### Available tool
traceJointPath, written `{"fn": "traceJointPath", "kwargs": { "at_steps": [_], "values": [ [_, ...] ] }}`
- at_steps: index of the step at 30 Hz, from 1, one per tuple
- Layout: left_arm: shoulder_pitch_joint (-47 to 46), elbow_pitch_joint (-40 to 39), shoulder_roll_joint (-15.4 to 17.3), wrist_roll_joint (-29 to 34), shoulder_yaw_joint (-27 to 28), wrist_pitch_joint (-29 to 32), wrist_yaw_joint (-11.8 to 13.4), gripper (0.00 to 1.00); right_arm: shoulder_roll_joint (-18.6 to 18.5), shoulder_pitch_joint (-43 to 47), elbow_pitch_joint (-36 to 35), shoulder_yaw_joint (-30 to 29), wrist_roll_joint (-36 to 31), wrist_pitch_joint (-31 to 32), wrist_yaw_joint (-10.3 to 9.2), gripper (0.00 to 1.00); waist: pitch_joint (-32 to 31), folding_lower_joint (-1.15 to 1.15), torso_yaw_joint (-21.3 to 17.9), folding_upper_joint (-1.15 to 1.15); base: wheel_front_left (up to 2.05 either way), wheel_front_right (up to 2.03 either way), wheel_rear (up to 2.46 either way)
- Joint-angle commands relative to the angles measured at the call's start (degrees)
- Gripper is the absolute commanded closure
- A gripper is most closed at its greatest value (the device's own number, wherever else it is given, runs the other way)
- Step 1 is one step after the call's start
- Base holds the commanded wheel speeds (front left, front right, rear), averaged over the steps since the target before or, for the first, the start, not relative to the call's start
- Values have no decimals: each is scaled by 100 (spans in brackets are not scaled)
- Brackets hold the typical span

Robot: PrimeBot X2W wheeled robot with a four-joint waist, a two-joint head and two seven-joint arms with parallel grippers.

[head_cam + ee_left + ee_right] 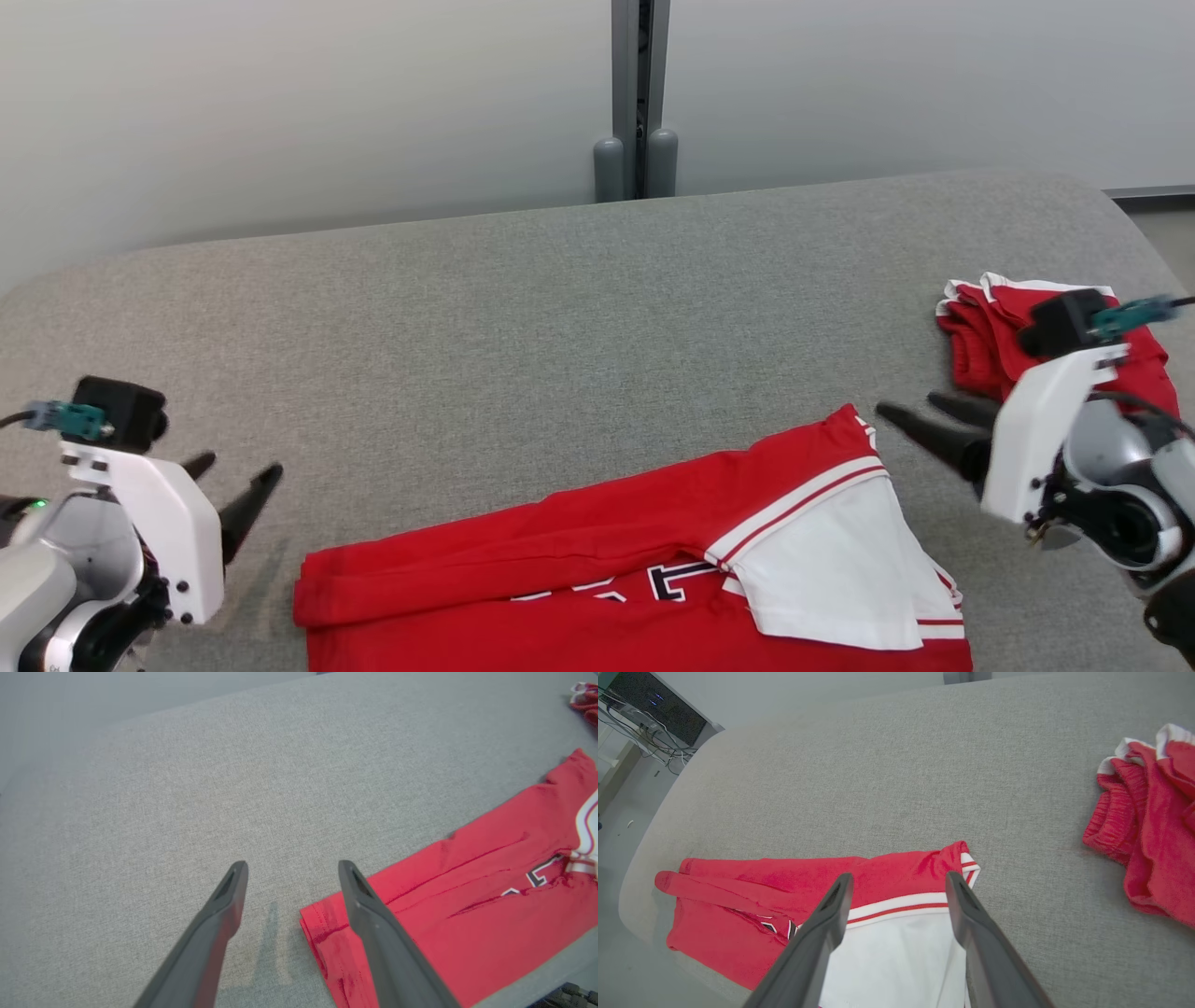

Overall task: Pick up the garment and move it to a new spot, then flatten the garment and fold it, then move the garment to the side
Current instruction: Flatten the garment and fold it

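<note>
A red garment (597,579) with white striped trim and dark lettering lies folded at the near edge of the grey padded table (523,317); a white panel (831,569) is turned over its right part. It also appears as the garment (472,905) in the left wrist view and the garment (784,891) in the right wrist view. My left gripper (233,490) hangs open just left of the garment's left edge, nothing between its fingers (229,900). My right gripper (920,411) hangs open beside the garment's upper right corner, its fingers (962,905) above the white panel.
A second red garment (990,336) with white trim lies crumpled at the table's right side, behind my right wrist, seen as the crumpled garment (1148,826) in the right wrist view. A grey post (638,103) stands against the wall behind the table. Cables and equipment (649,709) sit on the floor.
</note>
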Motion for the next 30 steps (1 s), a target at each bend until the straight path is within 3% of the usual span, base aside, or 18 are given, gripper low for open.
{"fn": "traceJointPath", "kwargs": {
  "at_steps": [1, 10, 14, 18, 24, 30],
  "values": [
    [114, -49, 37, 26, 61, -125, 73, 0, -39, 129, -65, -125, -87, -151, 2, 0, -9, 0, 21, 0, 0, 0, 0],
    [660, -655, -80, 61, 825, -2048, 906, 0, 597, 1059, -855, -1716, -1113, -1937, 1, 0, 48, 0, 128, 0, 0, 0, 0],
    [1056, -732, -317, 5, 1091, -2798, 1091, 0, 948, 1445, -963, -2157, -1538, -2501, 1, 0, 89, 0, 155, 0, 0, 0, 0],
    [1434, -622, -602, 192, 1480, -3052, 1233, 0, 1233, 1767, -893, -2392, -1889, -2844, 1, 0, 107, 0, 177, 0, 0, 0, 0],
    [2177, -621, -1380, 929, 2581, -3079, 1162, 0, 1434, 2039, -452, -2304, -2143, -2962, 1, 0, 96, 0, 187, 0, 0, 0, 0],
    [2749, -523, -2134, 1780, 3429, -3082, 765, 0, 1514, 2009, 515, -2186, -1976, -2847, 2, 0, 109, 0, 271, 0, 0, 0, 0]
  ]
}}
